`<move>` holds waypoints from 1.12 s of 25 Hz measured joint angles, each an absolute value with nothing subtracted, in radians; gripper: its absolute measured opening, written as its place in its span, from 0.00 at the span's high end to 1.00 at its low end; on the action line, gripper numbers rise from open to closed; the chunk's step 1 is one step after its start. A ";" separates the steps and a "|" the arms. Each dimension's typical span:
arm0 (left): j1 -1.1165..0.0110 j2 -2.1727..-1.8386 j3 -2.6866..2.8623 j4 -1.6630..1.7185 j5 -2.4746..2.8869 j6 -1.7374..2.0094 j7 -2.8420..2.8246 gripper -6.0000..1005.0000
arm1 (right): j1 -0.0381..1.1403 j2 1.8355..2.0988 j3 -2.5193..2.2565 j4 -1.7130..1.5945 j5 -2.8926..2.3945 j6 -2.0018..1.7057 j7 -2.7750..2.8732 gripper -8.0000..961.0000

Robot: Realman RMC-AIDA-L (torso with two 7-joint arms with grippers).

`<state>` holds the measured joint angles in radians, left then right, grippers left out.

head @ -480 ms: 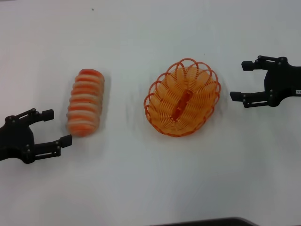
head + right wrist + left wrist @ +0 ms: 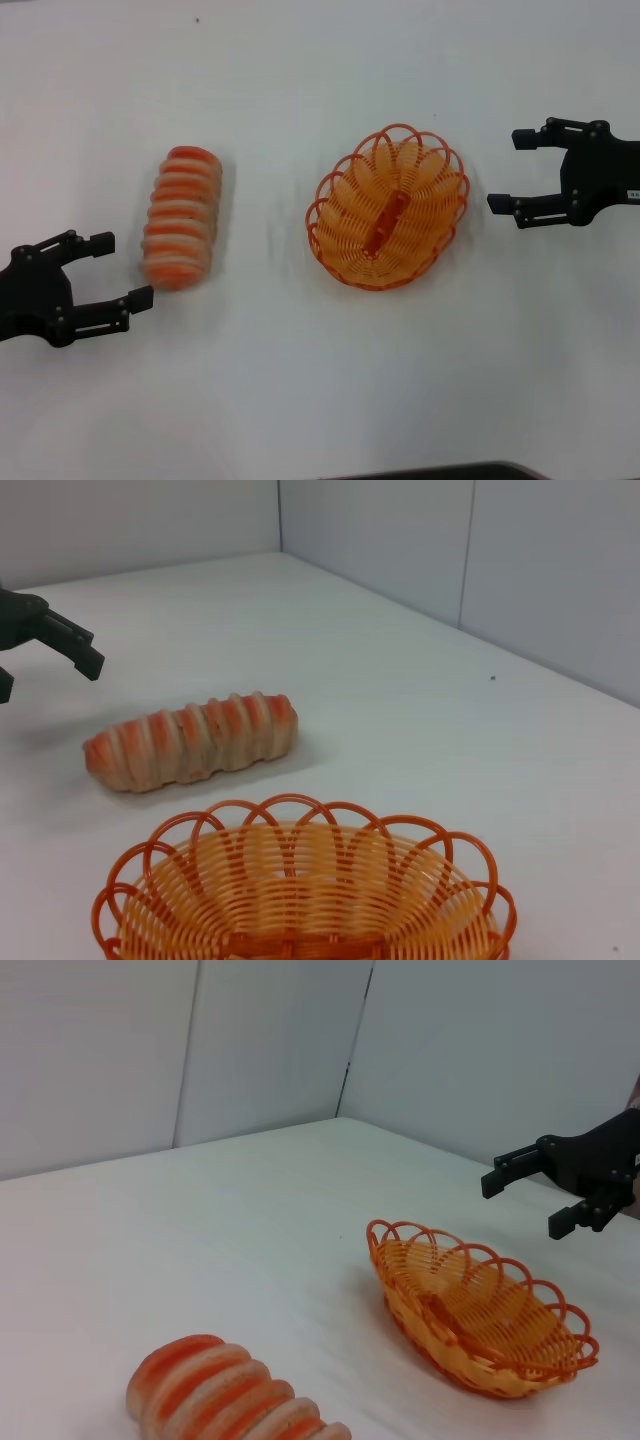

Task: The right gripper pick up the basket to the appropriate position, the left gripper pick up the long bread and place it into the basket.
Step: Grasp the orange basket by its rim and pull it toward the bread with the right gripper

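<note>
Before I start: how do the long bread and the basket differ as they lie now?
The long bread is a solid ridged loaf banded orange-red and tan; the basket is open looped weave, all orange, with a scalloped rim. The bread lies near the open left gripper; the basket lies near the open right gripper. The basket looks wider than the bread. Both rest on the white table, untouched, and the basket is empty.

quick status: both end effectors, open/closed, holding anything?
Left end effector: open, holding nothing, beside the near end of the long bread.
Right end effector: open, holding nothing, just right of the basket.
</note>
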<state>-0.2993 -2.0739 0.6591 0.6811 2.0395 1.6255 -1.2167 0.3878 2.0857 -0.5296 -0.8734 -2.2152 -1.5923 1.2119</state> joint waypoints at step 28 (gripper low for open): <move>-0.307 -2.083 0.658 0.692 2.037 1.632 -1.224 0.09 | 0.807 2.086 -0.742 -1.049 -2.672 -1.580 2.272 0.02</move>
<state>-0.3068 -2.0825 0.6581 0.6918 2.0370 1.6323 -1.2238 0.8069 2.0860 -0.7424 -1.0492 -2.6717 -1.5797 2.2723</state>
